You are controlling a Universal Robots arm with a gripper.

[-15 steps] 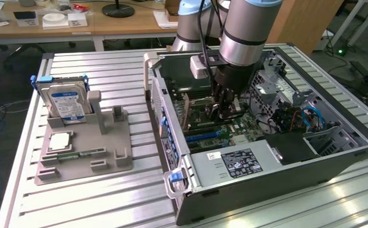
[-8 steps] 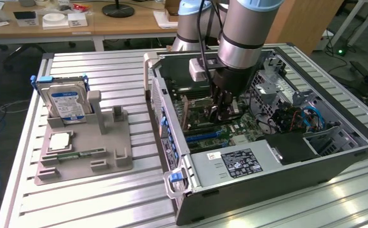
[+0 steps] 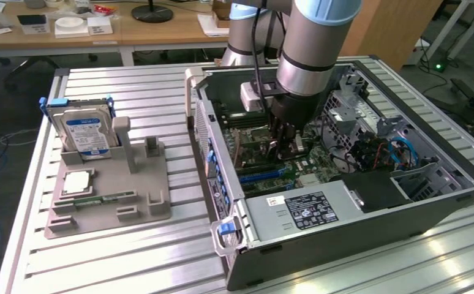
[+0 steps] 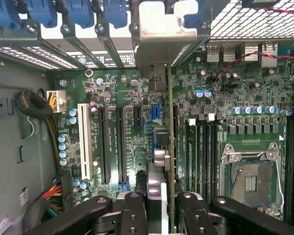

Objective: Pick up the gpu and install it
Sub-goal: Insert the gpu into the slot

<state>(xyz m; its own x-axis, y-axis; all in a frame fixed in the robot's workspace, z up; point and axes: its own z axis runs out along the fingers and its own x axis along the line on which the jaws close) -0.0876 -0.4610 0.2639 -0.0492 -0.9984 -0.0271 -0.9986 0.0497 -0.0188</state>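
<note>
Standing edge-on between the gripper point(image 4: 159, 208) fingers, the gpu point(image 4: 169, 147) hangs over the motherboard point(image 4: 112, 142).

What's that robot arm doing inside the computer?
The gripper is down inside the open computer case, holding the gpu on its edge above the green motherboard. The card stands over the slots, with its silver bracket up by the case's back wall. A hard drive sits in a grey holder outside.
</note>
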